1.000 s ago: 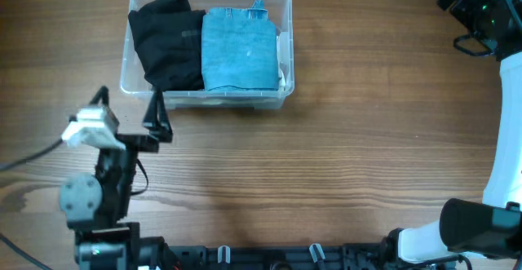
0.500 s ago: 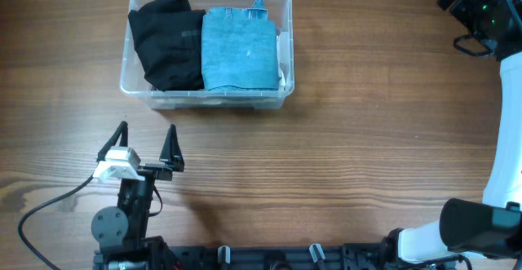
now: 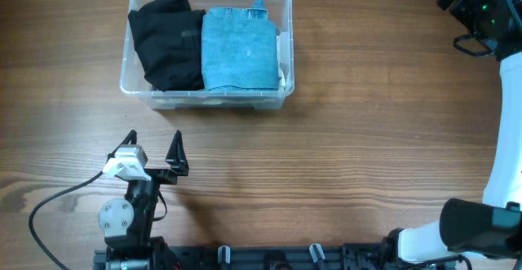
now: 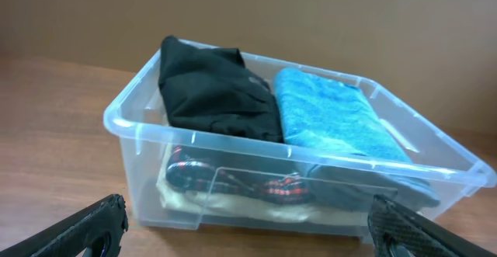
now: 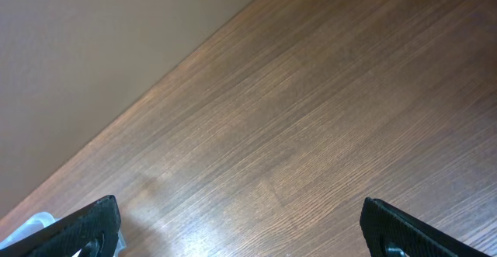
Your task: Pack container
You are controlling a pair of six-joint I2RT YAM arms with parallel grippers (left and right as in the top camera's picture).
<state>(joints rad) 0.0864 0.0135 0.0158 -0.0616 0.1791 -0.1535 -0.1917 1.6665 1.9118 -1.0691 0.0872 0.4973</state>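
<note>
The wooden table [image 3: 367, 139] carries one task thing. The container [image 3: 208, 99] sits toward the far side, left of centre, and nothing else lies loose on the boards. It is already full across its width: a folded black garment [image 3: 167, 42] fills the left half and a folded blue garment [image 3: 236, 50] lies beside it, touching.

What has changed is the left arm [image 3: 130, 213]. A second ago its tool stood just beside the container's near wall. Now it has come down lower, in front of the bin. The left tool [image 3: 153, 136] has its fingers spread wide with nothing between them. Together with the empty table, I judge that the packing is done or nearly so.

The overhead view shows only the top layer and the layout. The left wrist view looks through the clear front wall and shows what lies beneath: a red-and-black plaid piece [image 4: 233, 183] on a pale layer [image 4: 233, 204] at the bottom.

In the right wrist view, the right tool [image 5: 241, 210] is spread open and empty over bare boards. From above, that arm is parked at the far right corner.
</note>
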